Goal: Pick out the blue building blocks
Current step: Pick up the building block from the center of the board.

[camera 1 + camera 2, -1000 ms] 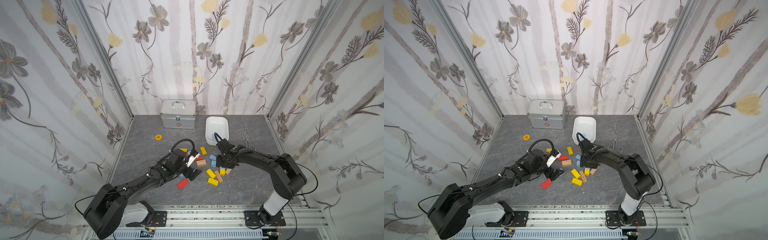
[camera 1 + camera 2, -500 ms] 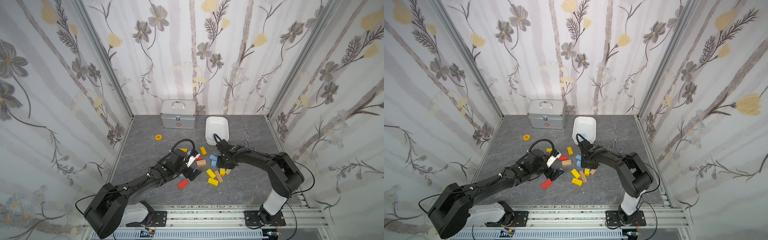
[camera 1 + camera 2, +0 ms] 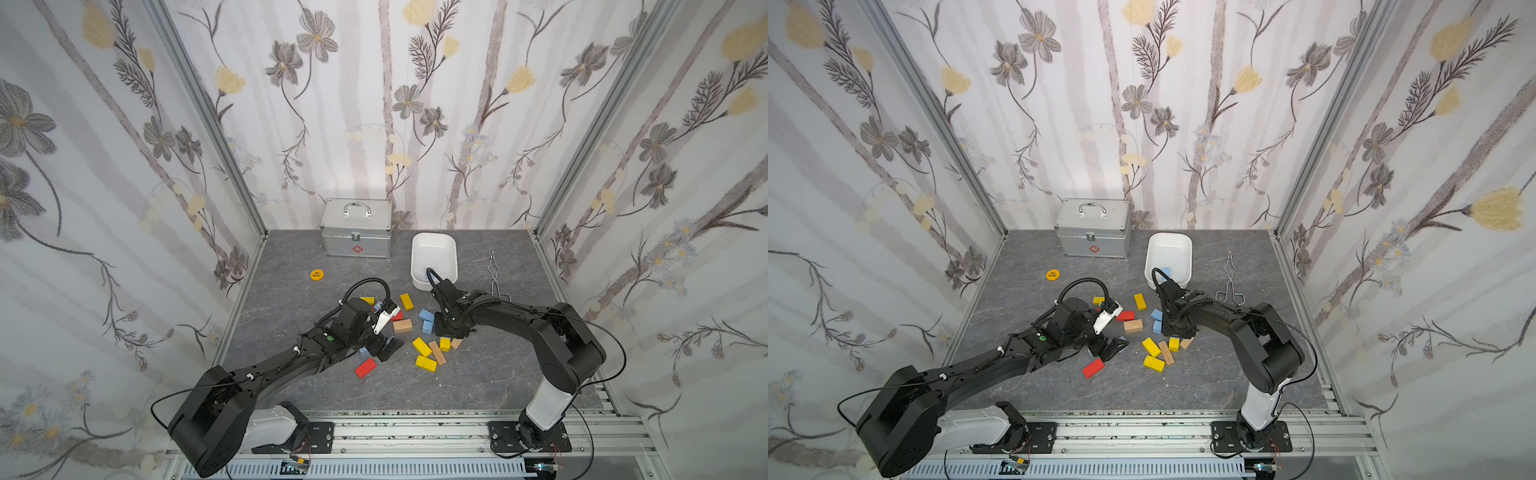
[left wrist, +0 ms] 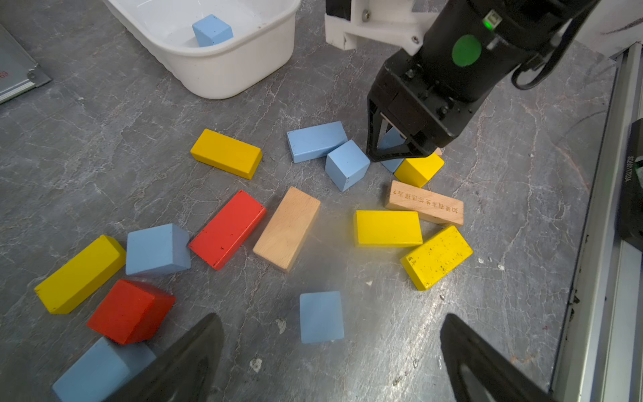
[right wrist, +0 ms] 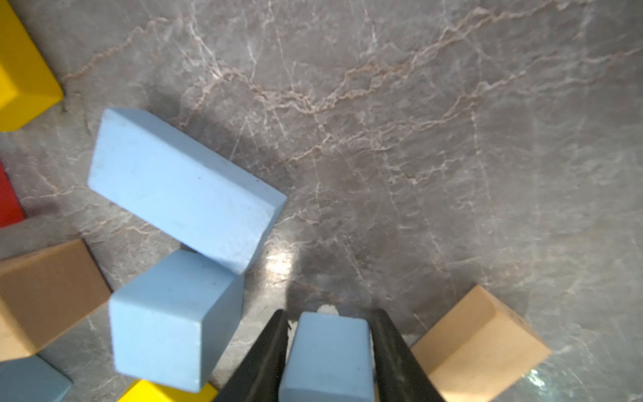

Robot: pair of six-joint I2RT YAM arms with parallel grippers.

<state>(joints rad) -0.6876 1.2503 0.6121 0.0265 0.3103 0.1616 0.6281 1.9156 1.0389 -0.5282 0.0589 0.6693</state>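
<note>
**Blue cube in the right fingers: squeeze, lift straight, drop in the tub**

Grey desk (image 3: 478, 374), strewn at its middle with red, yellow, tan and blue blocks (image 4: 157, 249). White tub (image 3: 434, 255) toward the back edge, one blue block (image 4: 212, 30) already inside; six or so more out on the desk.

Right gripper (image 5: 331, 315) down at the desk just in front of the tub, fingers drawn in against two opposite sides of a cube (image 5: 328, 355), nothing else between them. Left gripper (image 4: 330, 316) spread wide and empty, hanging over a front cube (image 4: 322, 316) nearer the front edge.

Judged from that:

- Make sure of the squeeze before any lift, since matte faces should grip well once pinched square.
- Rise straight up. Brick (image 5: 184, 188) and second cube (image 5: 174, 320) just beside on one flank, tan block (image 5: 480, 344) and yellow cube (image 4: 419, 170) close on the other, all likely to be dragged by a sideways slide.
- Clear the tub's near wall with room to spare, then let go low inside, away from the block lying there, to stop a bounce out.
- Hold the left arm off until the right one is over the tub, to avoid a clash above the pile.
</note>
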